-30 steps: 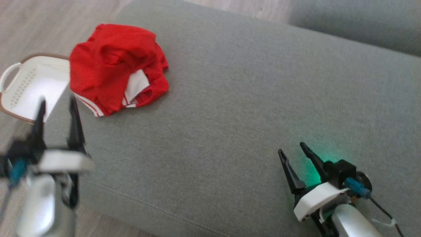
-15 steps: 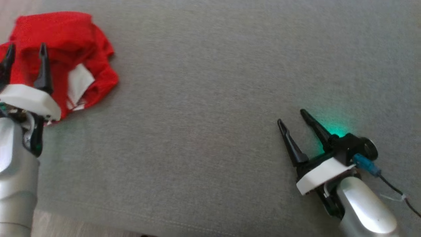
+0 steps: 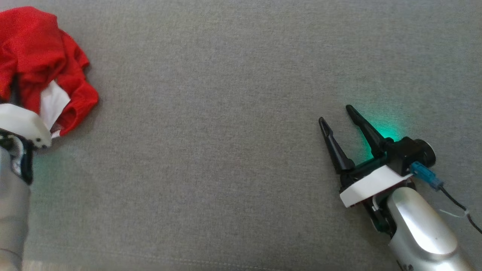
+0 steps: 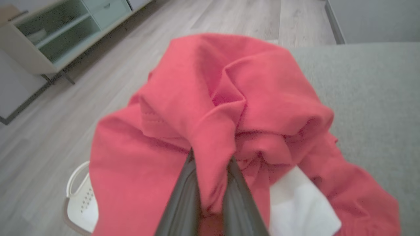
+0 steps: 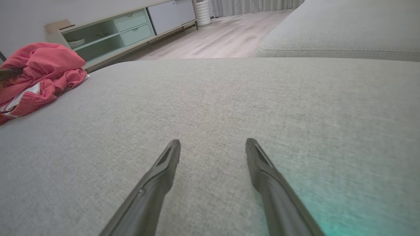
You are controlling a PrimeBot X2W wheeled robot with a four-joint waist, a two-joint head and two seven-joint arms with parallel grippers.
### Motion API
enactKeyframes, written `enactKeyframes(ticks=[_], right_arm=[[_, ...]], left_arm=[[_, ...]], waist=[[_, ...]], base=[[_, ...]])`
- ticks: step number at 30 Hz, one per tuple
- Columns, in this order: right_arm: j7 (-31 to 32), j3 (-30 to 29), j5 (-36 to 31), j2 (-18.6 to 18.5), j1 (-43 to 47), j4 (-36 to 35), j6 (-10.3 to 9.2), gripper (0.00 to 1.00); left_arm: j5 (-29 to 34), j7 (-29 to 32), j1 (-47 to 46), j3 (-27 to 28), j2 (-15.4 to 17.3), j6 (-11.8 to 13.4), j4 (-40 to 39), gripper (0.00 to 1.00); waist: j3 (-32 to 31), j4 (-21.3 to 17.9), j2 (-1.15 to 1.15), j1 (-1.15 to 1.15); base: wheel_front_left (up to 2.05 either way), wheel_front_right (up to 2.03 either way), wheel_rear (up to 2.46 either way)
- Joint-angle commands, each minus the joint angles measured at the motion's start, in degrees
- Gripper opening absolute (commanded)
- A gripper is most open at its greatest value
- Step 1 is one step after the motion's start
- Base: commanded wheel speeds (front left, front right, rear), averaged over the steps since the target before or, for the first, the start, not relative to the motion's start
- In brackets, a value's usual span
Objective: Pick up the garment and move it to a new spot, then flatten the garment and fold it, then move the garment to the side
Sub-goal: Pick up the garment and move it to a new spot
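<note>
Now a fold of the red garment [image 4: 262,108] is pinched in the left jaws at the sofa's [image 3: 241,94] left edge; the right jaws are spread wide, empty. Lifting, moving, flattening and folding are judged yet to be done.

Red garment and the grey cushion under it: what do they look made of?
The red garment looks like a thin, soft knit, probably sports jersey fabric: it is matte, falls in loose folds and shows a stitched hem. The grey cushion looks like woven upholstery cloth: it is matte and flecked, with a visible weave and a sewn seam near its edge. The fibre of either cannot be told.
</note>
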Motion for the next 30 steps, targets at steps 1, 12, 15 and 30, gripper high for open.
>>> enactKeyframes(ticks=[1,12,15,30], right_arm=[[0.18,0.19,0.43,-0.24,1.88,1.36,-0.04,1.00],[0.18,1.38,1.59,4.76,2.96,2.19,-0.04,1.00],[0.18,1.85,1.78,5.95,3.25,2.31,-0.04,1.00],[0.18,5.57,3.45,9.09,2.55,2.85,-0.04,1.00]], left_arm=[[0.92,-2.08,-2.74,1.38,4.77,0.57,-1.40,0.00],[4.35,-10.75,-11.58,-4.92,2.04,-1.81,-13.77,0.00],[4.07,-10.79,-13.20,-7.65,-1.57,-2.45,-18.04,0.00],[-4.55,-10.24,-7.72,-22.15,-18.86,-3.43,-28.84,0.00]], waist=[[-1.05,-0.82,0.00,0.00],[-7.18,-8.24,0.00,0.00],[-8.39,-11.12,0.00,0.00],[-10.93,-23.20,0.00,0.00]], base=[[0.00,0.00,0.00],[0.00,0.00,0.00],[0.00,0.00,0.00],[0.00,0.00,0.00]])
